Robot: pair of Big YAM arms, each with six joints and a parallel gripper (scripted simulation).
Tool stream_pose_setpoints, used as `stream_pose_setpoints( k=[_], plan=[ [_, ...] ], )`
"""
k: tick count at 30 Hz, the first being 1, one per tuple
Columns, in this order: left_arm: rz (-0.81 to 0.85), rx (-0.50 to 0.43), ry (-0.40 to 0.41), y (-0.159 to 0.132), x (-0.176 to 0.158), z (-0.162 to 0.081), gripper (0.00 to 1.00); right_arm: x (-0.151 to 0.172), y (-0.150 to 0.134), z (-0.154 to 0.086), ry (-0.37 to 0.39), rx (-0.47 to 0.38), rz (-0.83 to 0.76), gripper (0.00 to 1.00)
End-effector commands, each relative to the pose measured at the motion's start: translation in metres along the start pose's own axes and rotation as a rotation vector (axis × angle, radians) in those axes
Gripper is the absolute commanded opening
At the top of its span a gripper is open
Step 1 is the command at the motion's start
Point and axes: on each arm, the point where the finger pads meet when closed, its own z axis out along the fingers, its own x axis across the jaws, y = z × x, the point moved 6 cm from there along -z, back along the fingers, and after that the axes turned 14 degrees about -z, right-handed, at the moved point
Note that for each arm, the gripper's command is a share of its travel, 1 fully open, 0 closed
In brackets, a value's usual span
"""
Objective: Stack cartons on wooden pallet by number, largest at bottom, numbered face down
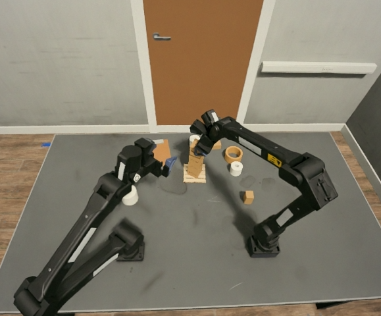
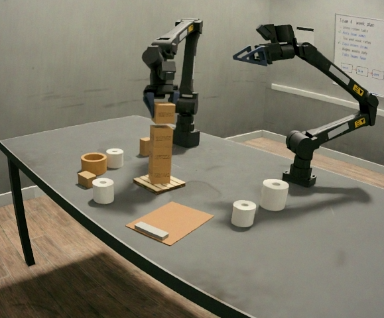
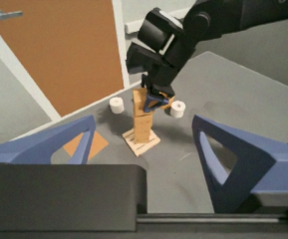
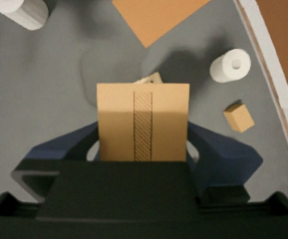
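Gripped by the right gripper [image 1: 202, 139] [image 2: 160, 103] [image 4: 144, 134], a plain brown, tape-striped carton [image 2: 164, 113] [image 4: 144, 121] hangs above three stacked cartons [image 2: 160, 156]

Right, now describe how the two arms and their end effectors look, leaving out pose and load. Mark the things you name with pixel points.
Both arms are black, with chunky rounded joints, pale grey strips and yellow-and-black labels along the links. The end effectors [image 1: 172, 165] [image 2: 233, 57] [image 1: 197, 144] [image 2: 162, 107] have dark blue fingers; the left one's are triangular with cut-out openings.

Whiteboard [image 2: 373, 51]: heading "Team 4 week plan"; lines below too blurred. Carton [image 2: 164, 113] print illegible.
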Motion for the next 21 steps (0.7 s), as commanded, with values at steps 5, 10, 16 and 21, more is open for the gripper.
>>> stream_pose_setpoints(
  k=[5, 10, 16, 21],
  plan=[
    [-0.001, -0.003, 0.004, 0.003, 0.0, 0.0, 1.0, -0.006, 0.006, -0.001, -0.029, -0.026, 0.014, 0.55],
    [-0.001, -0.003, 0.004, 0.003, 0.0, 0.0, 1.0, -0.001, -0.003, 0.008, -0.014, -0.011, 0.02, 0.55],
    [-0.001, -0.003, 0.004, 0.003, 0.0, 0.0, 1.0, -0.006, 0.002, 0.01, -0.021, -0.018, 0.016, 0.55],
    [-0.001, -0.003, 0.004, 0.003, 0.0, 0.0, 1.0, -0.004, -0.002, 0.015, -0.014, -0.011, 0.018, 0.55]
  ],
)
